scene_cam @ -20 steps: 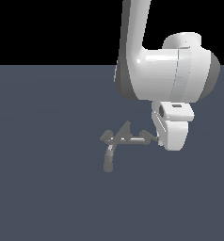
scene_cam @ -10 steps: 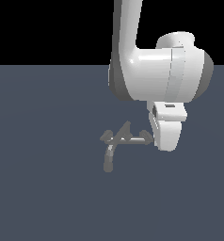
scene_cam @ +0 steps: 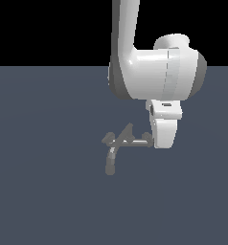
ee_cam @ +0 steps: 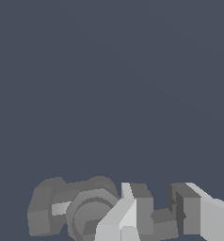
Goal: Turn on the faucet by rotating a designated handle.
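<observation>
The small grey faucet (scene_cam: 119,143) stands on the dark floor, its curved spout (scene_cam: 110,161) hanging toward the camera and a wedge-shaped lever (scene_cam: 127,130) rising behind. The handle (scene_cam: 141,142), a thin straight rod, runs to the exterior view's right and ends at my white gripper (scene_cam: 160,143). In the wrist view my gripper (ee_cam: 163,219) has its fingers (ee_cam: 128,216) close together, with a grey piece of the handle (ee_cam: 162,225) in the narrow gap between the pads. The faucet body (ee_cam: 85,209) lies just beside that finger.
The bare dark grey floor (scene_cam: 49,191) surrounds the faucet on every side. My bulky white arm (scene_cam: 156,74) hangs above and to the exterior view's right of the faucet.
My arm and gripper have shifted slightly toward the exterior view's left, closing onto the handle's end. The faucet looks unmoved.
</observation>
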Motion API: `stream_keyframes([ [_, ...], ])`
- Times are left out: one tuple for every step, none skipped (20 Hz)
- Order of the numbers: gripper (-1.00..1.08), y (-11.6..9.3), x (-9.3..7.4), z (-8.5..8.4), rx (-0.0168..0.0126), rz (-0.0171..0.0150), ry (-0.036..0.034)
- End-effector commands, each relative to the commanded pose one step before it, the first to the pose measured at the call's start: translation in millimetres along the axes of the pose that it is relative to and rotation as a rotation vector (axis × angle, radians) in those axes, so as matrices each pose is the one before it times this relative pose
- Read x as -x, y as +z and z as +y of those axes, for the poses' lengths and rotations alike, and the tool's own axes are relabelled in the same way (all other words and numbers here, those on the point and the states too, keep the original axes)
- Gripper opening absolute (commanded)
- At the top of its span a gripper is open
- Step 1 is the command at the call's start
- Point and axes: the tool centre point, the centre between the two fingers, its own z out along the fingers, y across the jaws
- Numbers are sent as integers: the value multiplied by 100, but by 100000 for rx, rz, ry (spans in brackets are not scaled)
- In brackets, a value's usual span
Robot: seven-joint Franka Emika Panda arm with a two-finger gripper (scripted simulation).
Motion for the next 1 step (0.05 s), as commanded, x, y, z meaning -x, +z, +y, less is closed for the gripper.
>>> stream_keyframes([
  [-100,-136,5970,-1633,-2189,-1928,-9447],
])
